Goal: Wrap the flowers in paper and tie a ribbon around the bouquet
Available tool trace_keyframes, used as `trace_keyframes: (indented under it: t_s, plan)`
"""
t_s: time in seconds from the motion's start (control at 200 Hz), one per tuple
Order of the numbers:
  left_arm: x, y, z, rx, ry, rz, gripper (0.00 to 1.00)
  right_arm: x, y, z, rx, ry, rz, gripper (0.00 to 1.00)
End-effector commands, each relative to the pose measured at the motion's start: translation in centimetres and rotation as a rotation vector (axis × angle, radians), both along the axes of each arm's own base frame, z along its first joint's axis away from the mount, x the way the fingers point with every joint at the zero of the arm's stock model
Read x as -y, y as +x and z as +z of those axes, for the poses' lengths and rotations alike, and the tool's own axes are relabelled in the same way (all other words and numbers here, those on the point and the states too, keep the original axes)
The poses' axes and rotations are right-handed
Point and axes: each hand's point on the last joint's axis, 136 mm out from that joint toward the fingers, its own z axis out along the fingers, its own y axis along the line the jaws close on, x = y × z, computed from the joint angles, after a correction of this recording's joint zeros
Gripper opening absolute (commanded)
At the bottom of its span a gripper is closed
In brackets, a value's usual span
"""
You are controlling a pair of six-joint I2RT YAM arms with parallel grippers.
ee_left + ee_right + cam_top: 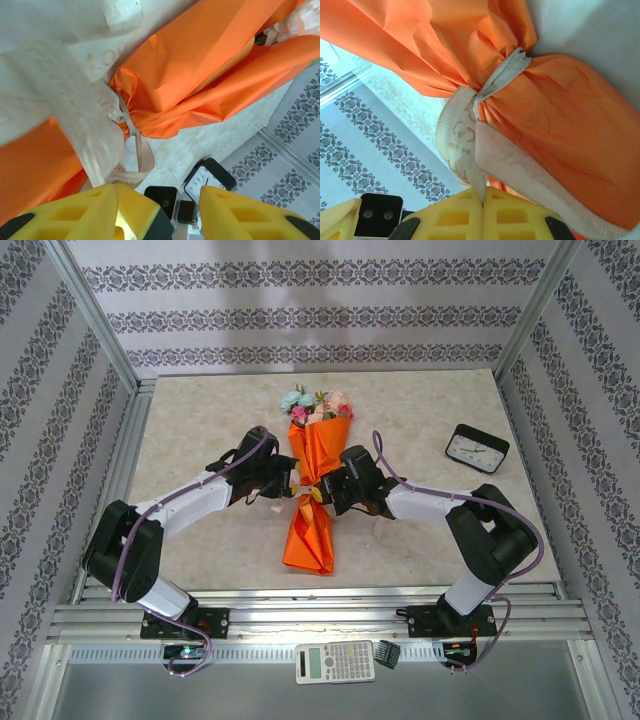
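The bouquet lies mid-table, its orange paper [312, 530] pinched at a waist, with the flowers [316, 405] at the far end. The beige ribbon [502, 75] is cinched round that waist. My right gripper [483, 192] is shut on a ribbon tail [462, 145], just right of the waist [326, 488]. My left gripper [172, 195] stands open at the waist's left side [291, 478]. Its yellow fingers [125, 205] are apart with nothing between them. A ribbon loop [131, 175] and a broad ribbon tail [75, 120] lie against its left finger, beside the orange paper [200, 65].
A black-rimmed clock [477, 448] lies on the table to the right and also appears as a clock [202, 180] between the left fingers. A calculator [335, 661] sits on the front rail. Patterned walls and metal frame posts enclose the marble table [200, 430].
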Motion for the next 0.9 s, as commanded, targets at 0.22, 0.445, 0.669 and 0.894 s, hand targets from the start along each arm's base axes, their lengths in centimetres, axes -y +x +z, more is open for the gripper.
trace_keyframes:
  t_s: [0.22,0.445,0.669,0.894]
  plan:
    - [1.7,-2.0,-2.7,-0.172,-0.007,-0.049,0.48,0.2,1.5,1.0,0.04,0.018,-0.021,0.0]
    - [1.8,-1.3,-4.4,-0.172,0.004,-0.032,0.47,0.1,1.4,1.0,0.042,0.023,-0.018,0.0]
    - [1.5,-1.9,-4.9,-0.203,0.027,-0.053,0.34,0.2,1.5,1.3,0.058,0.031,-0.02,0.0]
    - [1.3,-1.6,-4.7,-0.182,0.029,-0.039,0.1,0.7,0.9,0.9,0.042,0.02,-0.022,0.0]
